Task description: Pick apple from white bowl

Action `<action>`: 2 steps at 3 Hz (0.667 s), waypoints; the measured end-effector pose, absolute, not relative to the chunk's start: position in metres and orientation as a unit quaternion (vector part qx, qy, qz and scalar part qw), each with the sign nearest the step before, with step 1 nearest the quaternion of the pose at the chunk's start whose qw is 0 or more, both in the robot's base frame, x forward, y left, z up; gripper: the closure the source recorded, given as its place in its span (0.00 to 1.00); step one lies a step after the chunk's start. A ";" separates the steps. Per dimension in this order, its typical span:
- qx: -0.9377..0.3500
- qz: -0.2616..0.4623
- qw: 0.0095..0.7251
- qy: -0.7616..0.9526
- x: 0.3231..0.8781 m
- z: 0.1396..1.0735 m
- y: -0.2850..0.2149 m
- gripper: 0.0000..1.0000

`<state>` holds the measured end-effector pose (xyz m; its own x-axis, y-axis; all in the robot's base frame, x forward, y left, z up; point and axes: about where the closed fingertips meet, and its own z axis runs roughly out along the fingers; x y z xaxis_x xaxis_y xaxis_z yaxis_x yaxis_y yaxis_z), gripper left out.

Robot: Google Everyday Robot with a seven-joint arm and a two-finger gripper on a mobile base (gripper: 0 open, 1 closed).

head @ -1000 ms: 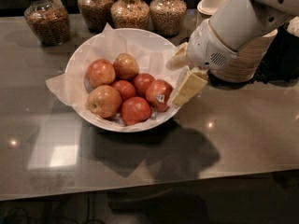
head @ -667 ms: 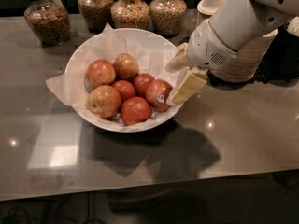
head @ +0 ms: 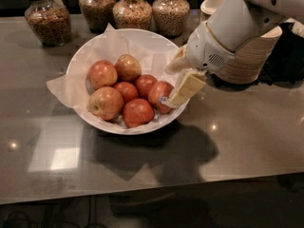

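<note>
Gripper (head: 171, 86) over right rim of white bowl (head: 156, 123), fingers spread apart, gripping nothing, apple (head: 159, 95) just left of fingertips, lower finger apparently touching its stickered side

Other apples (head: 138, 112) crowd the apple's (head: 158, 94) left; gripper (head: 173, 83) at white bowl's (head: 124, 31) right rim.

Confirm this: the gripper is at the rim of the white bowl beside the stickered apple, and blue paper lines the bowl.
Not quite. The paper lining the white bowl is white, not blue, as the camera view shows. The rest holds: the gripper is at the bowl's rim beside the stickered apple.
</note>
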<state>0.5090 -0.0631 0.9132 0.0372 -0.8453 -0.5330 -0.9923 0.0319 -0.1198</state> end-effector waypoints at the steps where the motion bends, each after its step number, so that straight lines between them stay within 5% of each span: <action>1: -0.680 0.158 0.236 0.676 0.513 0.907 -0.061 0.38; 2: -0.678 0.163 0.232 0.678 0.515 0.901 -0.062 0.38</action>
